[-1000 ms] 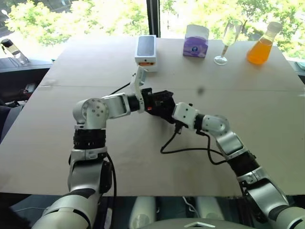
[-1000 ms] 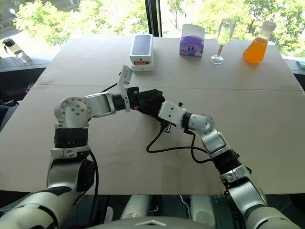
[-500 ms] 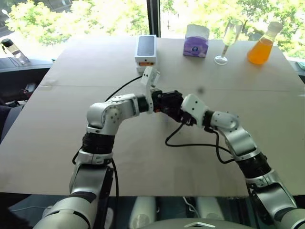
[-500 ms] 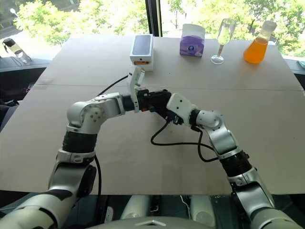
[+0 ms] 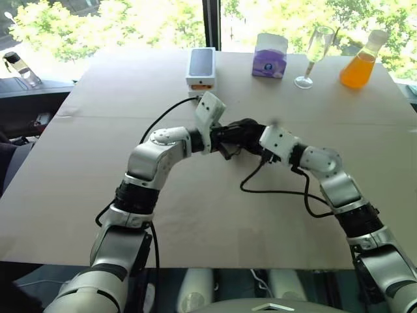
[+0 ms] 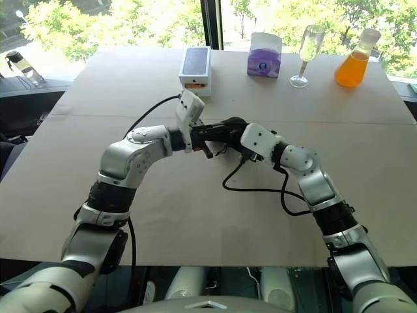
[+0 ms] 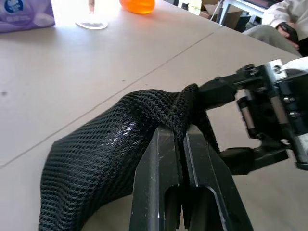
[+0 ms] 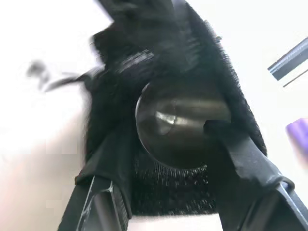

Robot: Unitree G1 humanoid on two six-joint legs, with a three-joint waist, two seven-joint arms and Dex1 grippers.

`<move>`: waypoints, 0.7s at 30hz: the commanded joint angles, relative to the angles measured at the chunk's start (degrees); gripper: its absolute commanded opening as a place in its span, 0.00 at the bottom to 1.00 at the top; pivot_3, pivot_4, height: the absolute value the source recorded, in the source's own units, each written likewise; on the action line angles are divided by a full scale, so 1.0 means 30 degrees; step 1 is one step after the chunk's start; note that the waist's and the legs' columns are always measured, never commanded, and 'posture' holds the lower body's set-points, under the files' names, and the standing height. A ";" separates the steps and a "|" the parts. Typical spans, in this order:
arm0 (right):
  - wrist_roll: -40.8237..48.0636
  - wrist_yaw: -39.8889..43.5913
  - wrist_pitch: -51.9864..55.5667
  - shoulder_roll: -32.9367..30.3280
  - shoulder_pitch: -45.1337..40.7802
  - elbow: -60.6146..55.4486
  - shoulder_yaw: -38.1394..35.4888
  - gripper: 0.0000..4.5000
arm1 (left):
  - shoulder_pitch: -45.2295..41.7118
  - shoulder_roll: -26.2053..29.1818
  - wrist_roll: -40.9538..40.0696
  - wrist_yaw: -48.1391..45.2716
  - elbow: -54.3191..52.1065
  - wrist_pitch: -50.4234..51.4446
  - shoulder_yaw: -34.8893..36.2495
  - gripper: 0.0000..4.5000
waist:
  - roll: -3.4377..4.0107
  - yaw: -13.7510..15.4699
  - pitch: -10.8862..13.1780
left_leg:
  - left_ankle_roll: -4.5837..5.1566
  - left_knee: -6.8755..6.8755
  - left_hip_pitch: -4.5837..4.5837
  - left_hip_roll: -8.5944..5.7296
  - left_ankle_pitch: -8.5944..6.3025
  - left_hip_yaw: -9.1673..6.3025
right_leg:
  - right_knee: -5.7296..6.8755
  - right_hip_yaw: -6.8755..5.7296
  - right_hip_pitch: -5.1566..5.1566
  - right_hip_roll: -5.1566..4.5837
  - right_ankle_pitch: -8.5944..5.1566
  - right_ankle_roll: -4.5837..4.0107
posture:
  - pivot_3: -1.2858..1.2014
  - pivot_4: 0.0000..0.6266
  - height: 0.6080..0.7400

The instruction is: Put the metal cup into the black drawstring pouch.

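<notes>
1. The left tool (image 7: 183, 144) has its two black fingers pressed tight together on a bunched fold of the small black mesh drawstring pouch (image 7: 110, 154), near the pouch's mouth.
2. The right tool (image 8: 168, 144) has its fingers spread around the small shiny dark metal cup (image 8: 180, 122); they grip the cup, whose rounded end sits in the dark fabric at the pouch's opening.
3. Seen from the head, both tools meet over the middle of the beige worktop (image 5: 98, 189), with the pouch (image 5: 242, 132) held between them, clear of the surface.
4. A black cable (image 5: 280, 192) loops on the worktop beneath the right arm.
5. Along the far edge stand a white phone box (image 5: 201, 66), a purple tissue pack (image 5: 270, 56), a tall clear stemmed glass (image 5: 315, 55) and a flask of orange liquid (image 5: 360, 60), all well apart from the pouch.
</notes>
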 commanded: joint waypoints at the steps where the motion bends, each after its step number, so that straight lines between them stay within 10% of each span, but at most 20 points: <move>1: -0.0321 -0.0090 -0.0208 0.0293 -0.0196 -0.0374 0.0261 0.22 | -0.0511 -0.0602 0.0271 0.0221 -0.0665 -0.0576 0.0169 0.00 | 0.0001 -0.0052 0.0000 | -0.0002 0.0000 0.0000 0.0003 0.0001 0.0003 | 0.0004 0.0002 -0.0002 0.0004 0.0000 -0.0001 | 0.52 0.24 0.98; 3: -0.0747 -0.0576 -0.0370 0.0542 -0.0127 -0.0126 0.0423 0.01 | -0.0521 -0.0902 0.0243 0.0352 -0.0699 -0.0387 0.0354 0.00 | 0.0001 -0.0064 0.0000 | -0.0002 0.0001 0.0004 0.0004 0.0001 0.0013 | 0.0006 0.0005 -0.0001 0.0002 0.0001 -0.0001 | 0.52 0.24 0.98; 12: -0.0352 -0.0447 0.1243 0.0098 0.0252 -0.2330 -0.0714 0.00 | -0.0773 -0.1543 -0.0204 0.1381 -0.0462 0.1667 0.1370 0.00 | 0.0001 0.0058 0.0000 | -0.0001 0.0005 -0.0004 0.0004 0.0001 0.0000 | 0.0002 0.0001 0.0001 -0.0012 0.0001 0.0002 | 0.52 0.24 0.98; 16: 0.1595 0.0066 0.3925 -0.0233 0.1027 -0.5235 -0.2302 0.27 | -0.1481 -0.2154 -0.0942 0.2034 -0.0208 0.3210 0.2325 0.00 | 0.0000 0.0110 0.0000 | 0.0000 0.0011 -0.0008 0.0006 0.0001 -0.0012 | 0.0005 -0.0006 0.0002 -0.0013 0.0001 0.0002 | 0.52 0.24 0.98; 21: 0.5103 0.0686 0.8733 -0.0296 0.2275 -0.9273 -0.3897 0.27 | -0.2152 -0.3004 -0.0929 0.3071 -0.0339 0.3452 0.2804 0.00 | 0.0000 0.0247 0.0000 | 0.0002 0.0009 -0.0006 0.0004 0.0000 -0.0021 | 0.0002 -0.0011 0.0008 -0.0008 0.0001 0.0001 | 0.52 0.24 0.98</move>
